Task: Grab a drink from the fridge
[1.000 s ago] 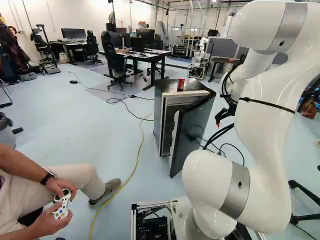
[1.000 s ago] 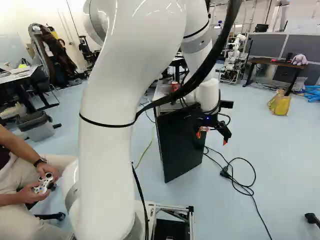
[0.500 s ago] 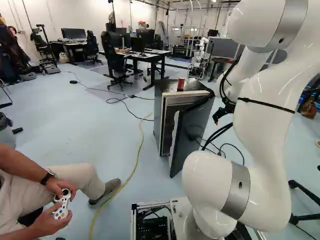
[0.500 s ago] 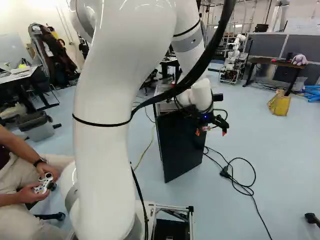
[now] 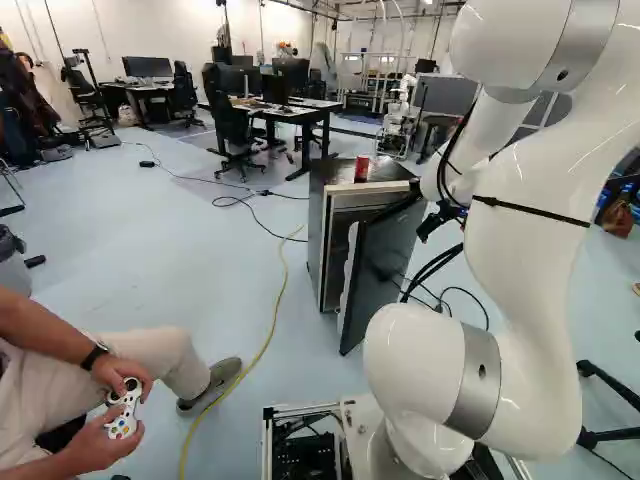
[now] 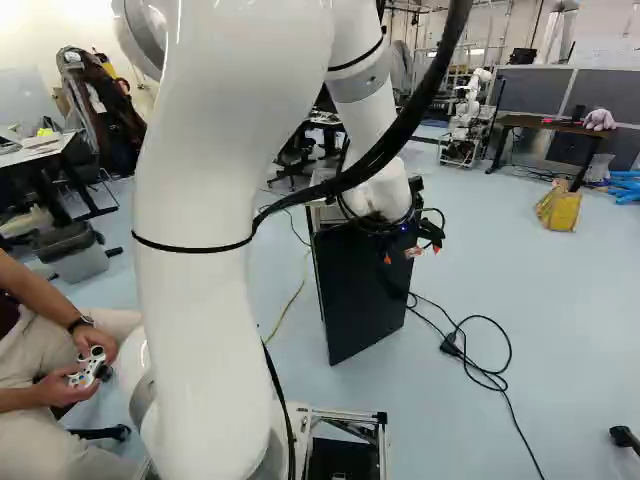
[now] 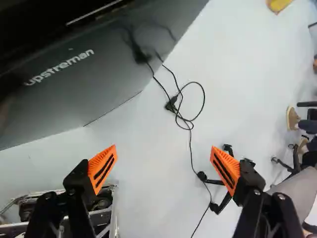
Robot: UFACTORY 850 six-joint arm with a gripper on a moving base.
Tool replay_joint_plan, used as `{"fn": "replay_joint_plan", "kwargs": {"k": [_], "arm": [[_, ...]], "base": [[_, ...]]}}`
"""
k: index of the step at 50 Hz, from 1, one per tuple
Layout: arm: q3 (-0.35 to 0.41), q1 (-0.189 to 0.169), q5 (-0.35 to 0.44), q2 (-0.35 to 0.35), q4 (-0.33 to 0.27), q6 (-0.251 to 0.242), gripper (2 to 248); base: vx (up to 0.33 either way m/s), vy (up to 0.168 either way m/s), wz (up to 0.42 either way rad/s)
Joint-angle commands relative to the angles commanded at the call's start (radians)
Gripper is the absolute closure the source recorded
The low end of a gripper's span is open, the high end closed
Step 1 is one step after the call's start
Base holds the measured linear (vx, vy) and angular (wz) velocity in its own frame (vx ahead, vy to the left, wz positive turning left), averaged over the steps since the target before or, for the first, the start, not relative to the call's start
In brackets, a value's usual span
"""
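L base: fridge (image 5: 315,235) door (image 5: 383,275) ajar, red can (image 5: 361,169) on top; I'm prob. at the door-opening step. R base: my gripper (image 6: 412,253) is nr door's outer face. Wrist: fingers wide apart, nothing held; next, prob. hook door edge & swing wider.

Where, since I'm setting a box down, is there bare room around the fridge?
Floor shows bare right of the looped black cord in the right base view, up to the yellow bag, and between yellow cable and bin in the left one. Crowded: beside the fridge door, with gripper and cord.
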Motion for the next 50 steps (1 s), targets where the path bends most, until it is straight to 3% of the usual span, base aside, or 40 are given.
{"fn": "replay_joint_plan", "kwargs": {"k": [29,50], "arm": [[0.046,0.049,0.149,0.036,-0.196,0.0,3],[0.067,0.074,0.162,0.052,-0.214,0.0,3]], "base": [[0.0,0.0,0.0],[0.0,0.0,0.0]]}}
